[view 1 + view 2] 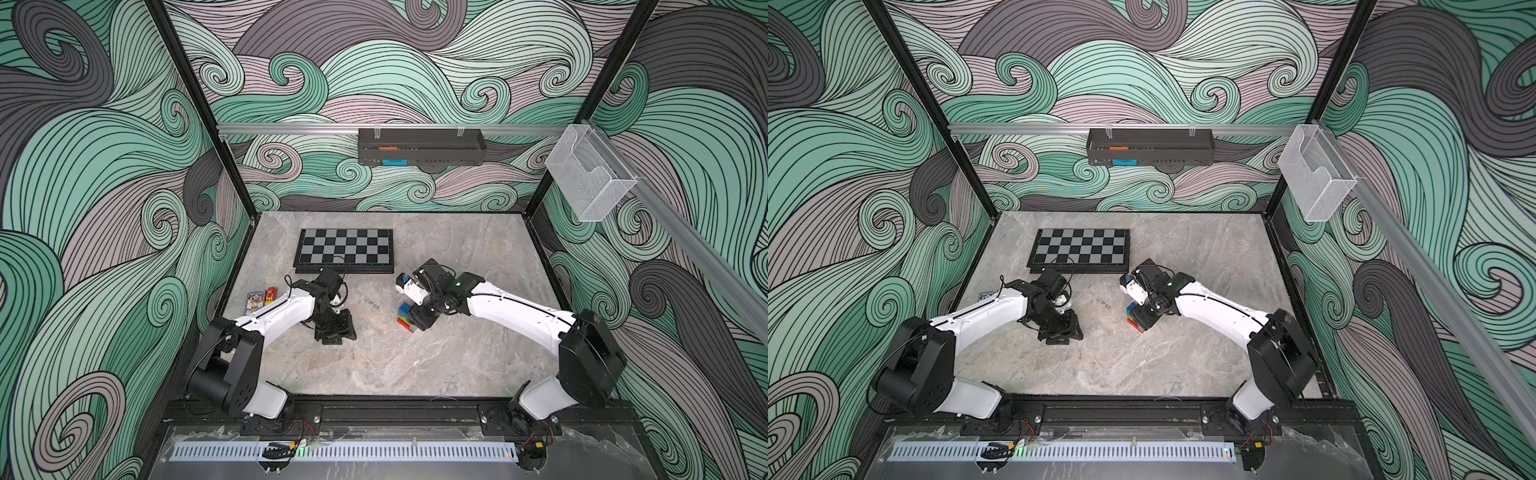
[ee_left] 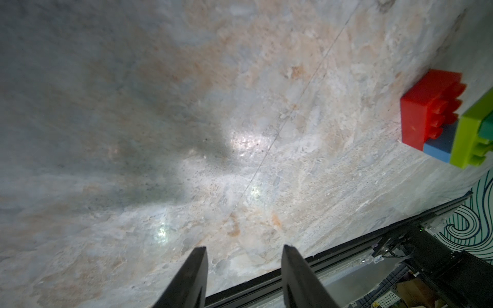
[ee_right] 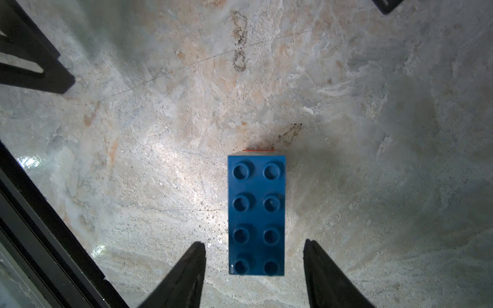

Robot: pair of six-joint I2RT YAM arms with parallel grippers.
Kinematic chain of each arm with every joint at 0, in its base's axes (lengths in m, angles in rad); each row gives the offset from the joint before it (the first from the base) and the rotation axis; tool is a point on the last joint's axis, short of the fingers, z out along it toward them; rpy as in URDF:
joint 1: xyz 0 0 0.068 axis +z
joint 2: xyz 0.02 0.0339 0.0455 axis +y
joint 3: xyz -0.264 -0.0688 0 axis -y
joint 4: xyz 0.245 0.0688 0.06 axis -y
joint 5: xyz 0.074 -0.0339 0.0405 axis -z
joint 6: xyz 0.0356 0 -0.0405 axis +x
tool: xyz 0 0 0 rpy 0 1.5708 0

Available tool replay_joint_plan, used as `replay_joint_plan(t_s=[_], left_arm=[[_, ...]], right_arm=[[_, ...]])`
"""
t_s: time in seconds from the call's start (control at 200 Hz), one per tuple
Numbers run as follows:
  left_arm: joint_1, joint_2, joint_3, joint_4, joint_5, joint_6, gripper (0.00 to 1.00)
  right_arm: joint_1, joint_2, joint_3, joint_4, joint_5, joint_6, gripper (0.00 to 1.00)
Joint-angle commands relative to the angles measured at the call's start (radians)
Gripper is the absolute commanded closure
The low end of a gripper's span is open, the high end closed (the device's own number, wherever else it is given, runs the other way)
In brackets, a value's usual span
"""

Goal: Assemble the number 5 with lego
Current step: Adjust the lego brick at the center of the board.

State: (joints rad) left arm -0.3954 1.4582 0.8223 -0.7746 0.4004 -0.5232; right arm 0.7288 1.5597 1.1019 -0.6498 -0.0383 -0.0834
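number 5 (image 2: 426, 112) cropped, small toys (image 1: 262, 299) indistinct

Four cameras, one table (image 1: 415, 365).
Both top views looked down from high at the front toward the back wall (image 1: 374, 83); each wrist camera sat close above the table, and all shared the brick figure (image 3: 256, 213).
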Motion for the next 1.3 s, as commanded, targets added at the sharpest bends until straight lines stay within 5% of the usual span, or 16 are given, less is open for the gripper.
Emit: replay_joint_plan(t_s=[0.0, 0.3, 0.61, 0.735, 1.296], left_arm=[[-0.001, 0.005, 0.025, -0.018, -0.008, 0.0, 0.51], [0.0, 0.006, 0.029, -0.022, -0.011, 0.005, 0.51], [-0.001, 0.011, 0.032, -0.023, -0.012, 0.007, 0.51], [-0.001, 0.014, 0.039, -0.025, -0.014, 0.009, 0.51], [0.025, 0.016, 0.053, -0.042, -0.024, 0.012, 0.51]], right_arm=[[-0.003, 0.024, 0.001, 0.032, -0.038, 0.032, 0.38], [0.006, 0.066, 0.024, 0.045, -0.043, 0.05, 0.42], [0.005, 0.073, 0.041, 0.036, -0.074, 0.051, 0.7], [0.002, 0.058, 0.046, 0.034, -0.103, 0.061, 0.74], [-0.06, 0.073, -0.035, 0.239, -0.52, 0.323, 0.75]])
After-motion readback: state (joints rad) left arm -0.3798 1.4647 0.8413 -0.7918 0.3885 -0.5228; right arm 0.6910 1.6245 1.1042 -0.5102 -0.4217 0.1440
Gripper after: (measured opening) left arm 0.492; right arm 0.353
